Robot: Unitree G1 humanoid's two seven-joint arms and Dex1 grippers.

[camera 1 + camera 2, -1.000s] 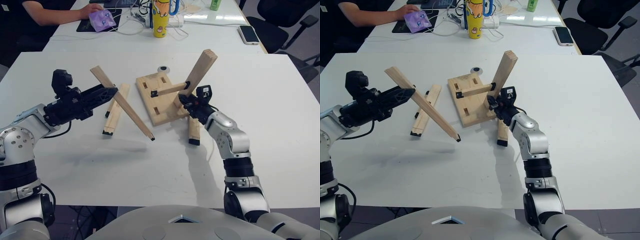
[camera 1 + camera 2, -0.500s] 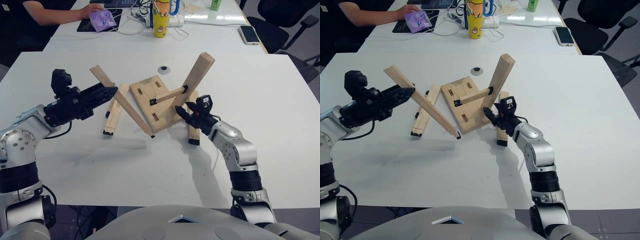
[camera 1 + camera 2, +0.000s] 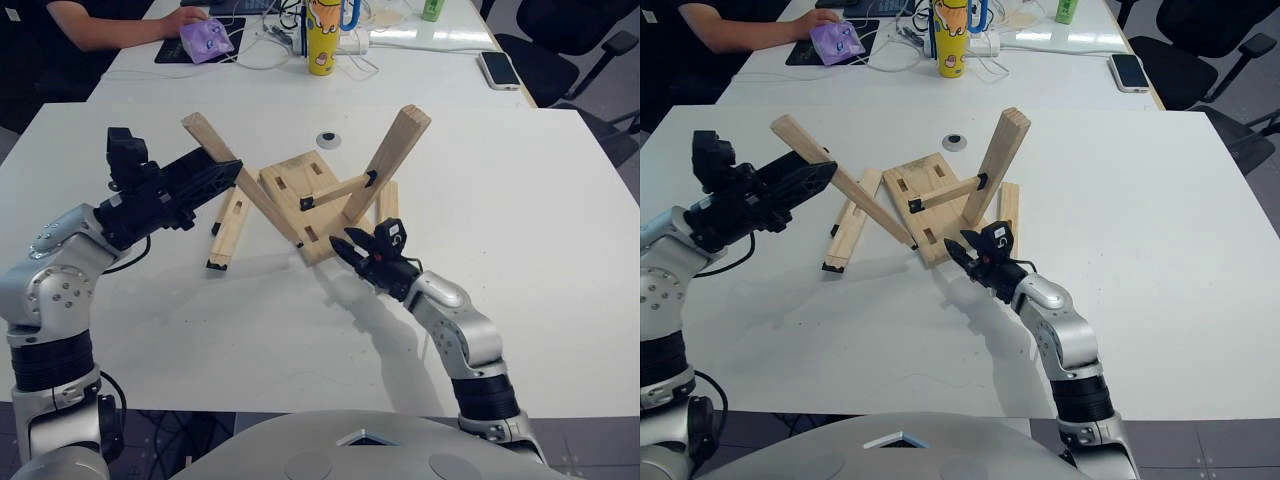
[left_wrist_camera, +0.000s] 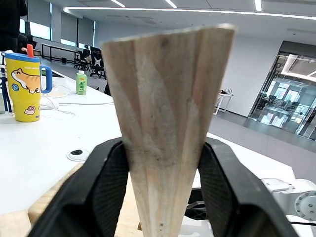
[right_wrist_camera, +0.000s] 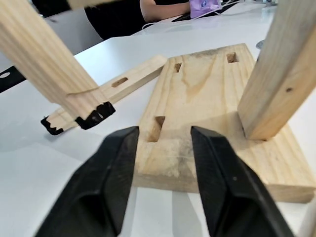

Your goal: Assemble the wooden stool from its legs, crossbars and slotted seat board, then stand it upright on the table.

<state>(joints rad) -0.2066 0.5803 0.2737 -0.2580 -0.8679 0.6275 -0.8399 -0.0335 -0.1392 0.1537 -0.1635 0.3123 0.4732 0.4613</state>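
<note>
No words or numbers can be read with any certainty. The yellow mug on the far worktop bears a cartoon animal picture, and the green bottle carries a label with print too small to make out

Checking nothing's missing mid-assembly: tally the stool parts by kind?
Legs: 4 (one in left gripper, one standing on the board, two flat)
Crossbars: 2 (one on the standing leg, one partly hidden beside a flat leg)
Seat board: 1
Total: 7

White table holds seat board and loose legs.
</note>
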